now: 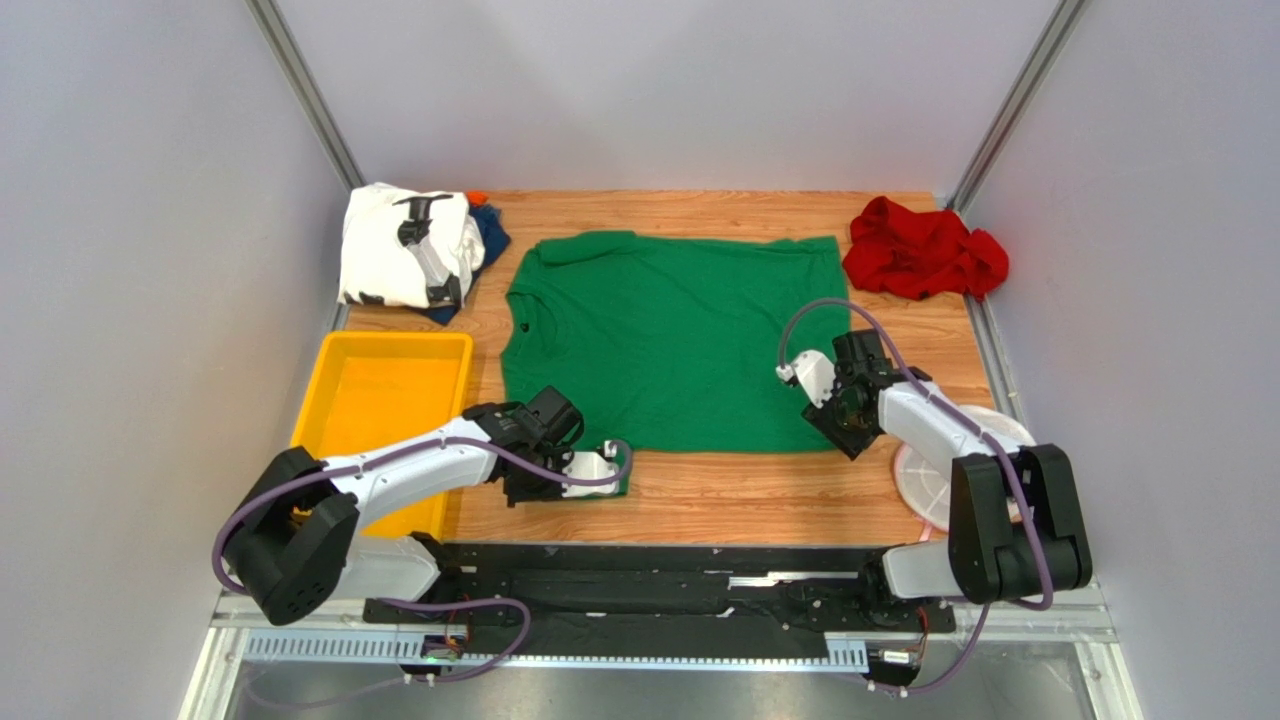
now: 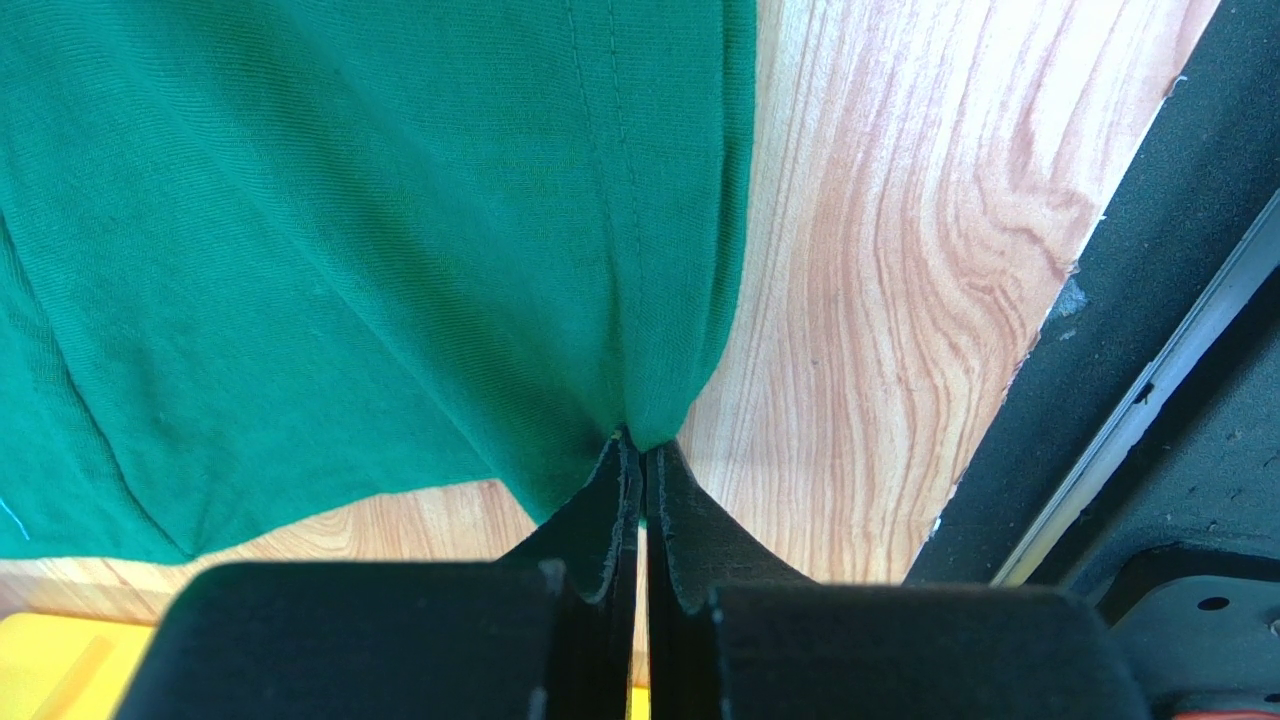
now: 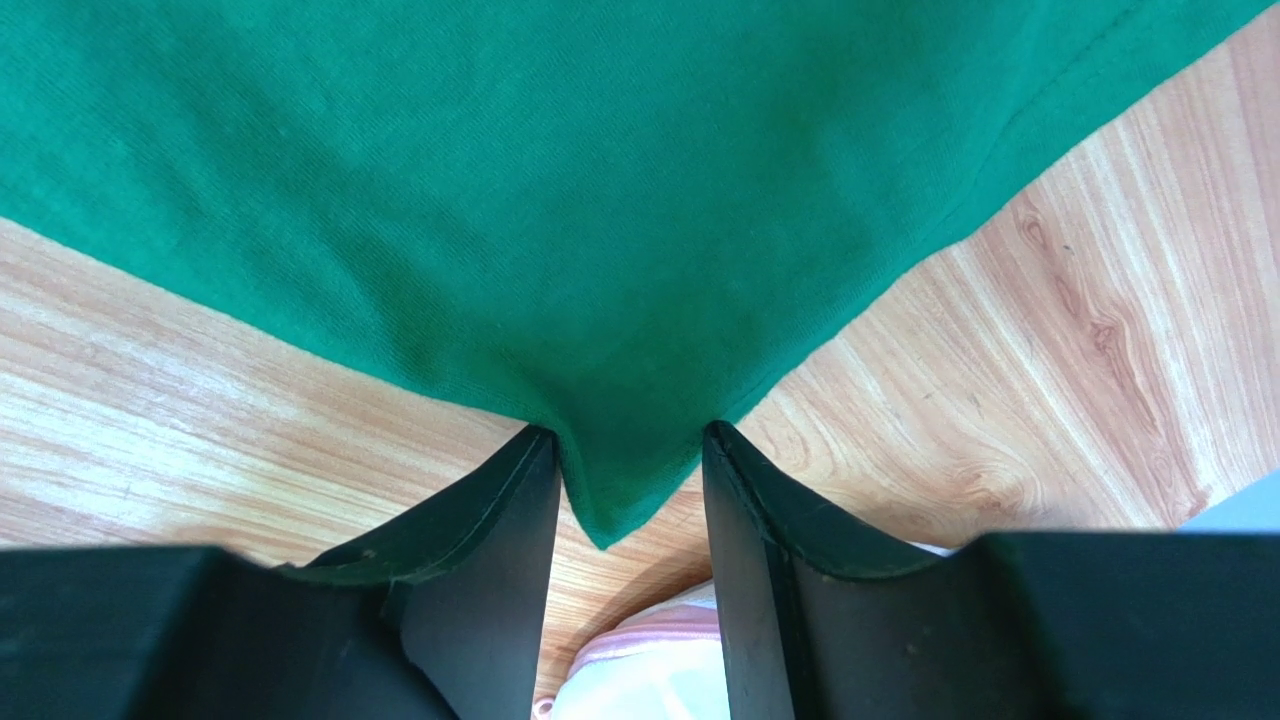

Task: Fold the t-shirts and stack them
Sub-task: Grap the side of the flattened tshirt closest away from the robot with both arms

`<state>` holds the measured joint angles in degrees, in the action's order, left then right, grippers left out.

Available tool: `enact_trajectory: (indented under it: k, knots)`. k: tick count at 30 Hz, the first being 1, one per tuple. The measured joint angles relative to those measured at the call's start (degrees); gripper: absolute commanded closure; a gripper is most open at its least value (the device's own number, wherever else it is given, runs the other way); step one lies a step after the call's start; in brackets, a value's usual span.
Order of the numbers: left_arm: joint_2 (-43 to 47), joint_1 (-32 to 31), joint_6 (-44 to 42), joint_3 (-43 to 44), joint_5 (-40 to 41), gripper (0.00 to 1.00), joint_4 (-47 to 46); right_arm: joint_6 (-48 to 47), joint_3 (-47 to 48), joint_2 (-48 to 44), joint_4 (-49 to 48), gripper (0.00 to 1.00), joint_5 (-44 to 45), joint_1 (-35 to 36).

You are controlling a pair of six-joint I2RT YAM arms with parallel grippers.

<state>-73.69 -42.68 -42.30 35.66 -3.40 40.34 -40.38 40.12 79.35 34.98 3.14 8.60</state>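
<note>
Wood-grain counter (image 1: 721, 503), enclosed by plain grey walls (image 1: 135, 225). Green shirt (image 1: 676, 338) lies spread flat at centre. Left jaws are pressed together, pinching its near left corner. Right jaws stand spread, straddling its near right corner. Four shirts counted: green; white (image 1: 398, 240) atop blue (image 1: 489, 233), far left; red (image 1: 924, 251), crumpled far right. One yellow tray (image 1: 376, 398). One basket (image 1: 912, 473).

Bright even light, probably overhead; soft shadows; wrist views' near edge blurred.
</note>
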Motion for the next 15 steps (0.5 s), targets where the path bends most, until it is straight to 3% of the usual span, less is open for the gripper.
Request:
enact_trajectory:
  k: [12, 15]
  knots:
    - [0.04, 0.00, 0.02, 0.00, 0.02, 1.00, 0.02, -0.46, -3.02, -3.52, -1.05, 0.57, 0.98, -0.83]
    - [0.04, 0.00, 0.02, -0.02, 0.00, 1.00, 0.00, -0.61, -3.21, -3.67, -1.20, 0.62, 1.01, -1.20]
